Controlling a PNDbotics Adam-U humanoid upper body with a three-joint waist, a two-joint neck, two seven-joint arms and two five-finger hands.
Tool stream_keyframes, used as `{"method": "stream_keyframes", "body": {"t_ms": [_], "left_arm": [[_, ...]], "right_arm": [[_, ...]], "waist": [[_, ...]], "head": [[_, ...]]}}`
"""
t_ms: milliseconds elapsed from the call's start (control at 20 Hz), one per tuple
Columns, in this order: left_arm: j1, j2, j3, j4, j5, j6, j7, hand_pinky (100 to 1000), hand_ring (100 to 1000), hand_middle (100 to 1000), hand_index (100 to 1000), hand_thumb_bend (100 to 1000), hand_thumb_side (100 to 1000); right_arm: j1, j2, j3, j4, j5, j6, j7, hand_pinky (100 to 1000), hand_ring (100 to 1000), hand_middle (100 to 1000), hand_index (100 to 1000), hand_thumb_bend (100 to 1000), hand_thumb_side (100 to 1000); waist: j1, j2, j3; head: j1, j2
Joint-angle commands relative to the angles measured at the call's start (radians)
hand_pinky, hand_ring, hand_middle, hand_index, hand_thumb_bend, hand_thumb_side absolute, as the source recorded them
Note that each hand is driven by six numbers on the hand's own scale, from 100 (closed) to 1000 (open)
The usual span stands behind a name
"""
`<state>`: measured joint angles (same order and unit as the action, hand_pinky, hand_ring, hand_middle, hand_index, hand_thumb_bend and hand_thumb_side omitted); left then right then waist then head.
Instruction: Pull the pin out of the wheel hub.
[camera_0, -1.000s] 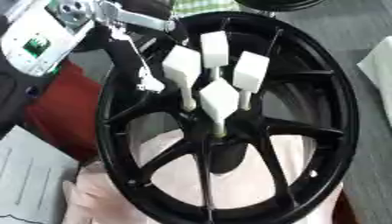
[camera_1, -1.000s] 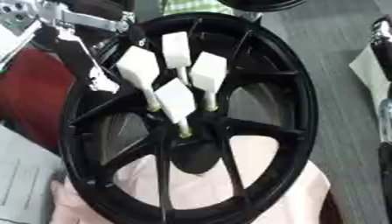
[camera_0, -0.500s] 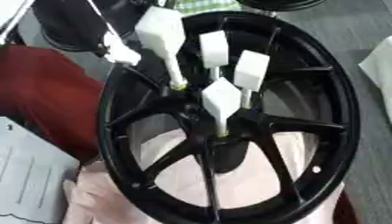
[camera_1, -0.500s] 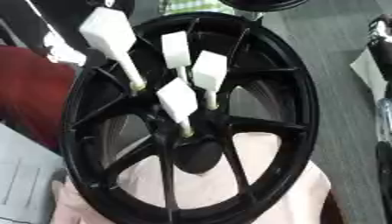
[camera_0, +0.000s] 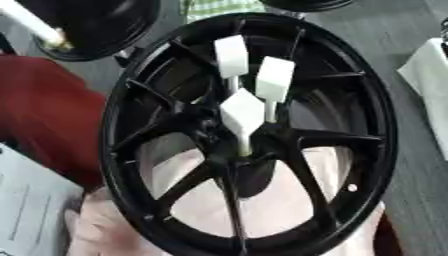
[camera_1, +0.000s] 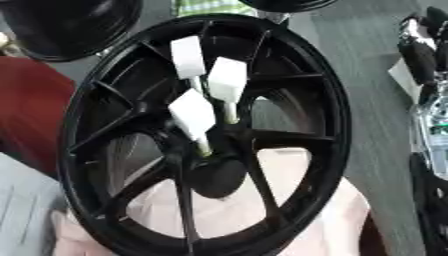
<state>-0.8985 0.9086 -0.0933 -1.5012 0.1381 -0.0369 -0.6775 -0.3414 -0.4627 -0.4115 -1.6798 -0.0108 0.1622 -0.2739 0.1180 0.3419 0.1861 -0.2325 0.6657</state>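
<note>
A black spoked wheel (camera_0: 350, 165) lies flat before me. Three white-headed pins stand in its hub (camera_0: 236, 165): one at the back (camera_0: 231, 56), one to the right (camera_0: 274, 80) and one nearest me (camera_0: 241, 114). A fourth white pin (camera_0: 33, 24) with a brass tip hangs over the top left corner, clear of the wheel; whatever holds it is out of view. My right hand (camera_1: 421, 56) shows at the right edge of the right eye view, open, fingers level, apart from the wheel.
A second black wheel (camera_0: 105, 25) lies at the back left. A red object (camera_0: 44, 115) and a sheet of paper (camera_0: 31, 210) are to the left. Pink cloth (camera_0: 262, 205) lies under the wheel. A white object (camera_0: 429, 75) sits at the right.
The leftmost pin has come out of the hub and travelled up and left to the picture's corner. The left hand that held it has left the view.
</note>
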Motion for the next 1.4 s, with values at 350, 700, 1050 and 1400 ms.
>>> {"method": "stream_keyframes", "body": {"t_ms": [350,700,1050,1400], "left_arm": [[0.233,0.035,0.157,0.152,-0.124,-0.014,0.164,536,490,286,533,100,250],[0.399,-0.092,0.195,0.163,-0.253,-0.037,0.198,783,796,751,923,100,930],[0.498,-0.173,0.223,0.123,-0.364,-0.119,0.165,747,753,707,876,175,1000],[0.512,-0.190,0.238,0.061,-0.302,-0.029,0.165,675,652,585,783,100,1000]], "right_arm": [[-0.009,-0.019,-0.011,-0.032,0.002,-0.002,-0.016,947,1000,843,906,100,546],[-0.018,-0.011,-0.011,-0.034,-0.004,-0.004,-0.019,947,1000,843,905,100,546],[-0.018,-0.009,-0.013,-0.035,-0.007,-0.005,-0.023,946,1000,841,905,100,545],[-0.022,-0.009,-0.013,-0.036,-0.009,-0.003,-0.023,946,1000,841,905,100,547]], "waist": [[-0.015,-0.014,-0.007],[-0.025,-0.011,-0.014],[-0.032,-0.008,-0.015],[-0.031,-0.008,-0.015]], "head": [[-0.003,-0.023],[-0.007,-0.030],[-0.010,-0.031],[-0.013,-0.034]]}}
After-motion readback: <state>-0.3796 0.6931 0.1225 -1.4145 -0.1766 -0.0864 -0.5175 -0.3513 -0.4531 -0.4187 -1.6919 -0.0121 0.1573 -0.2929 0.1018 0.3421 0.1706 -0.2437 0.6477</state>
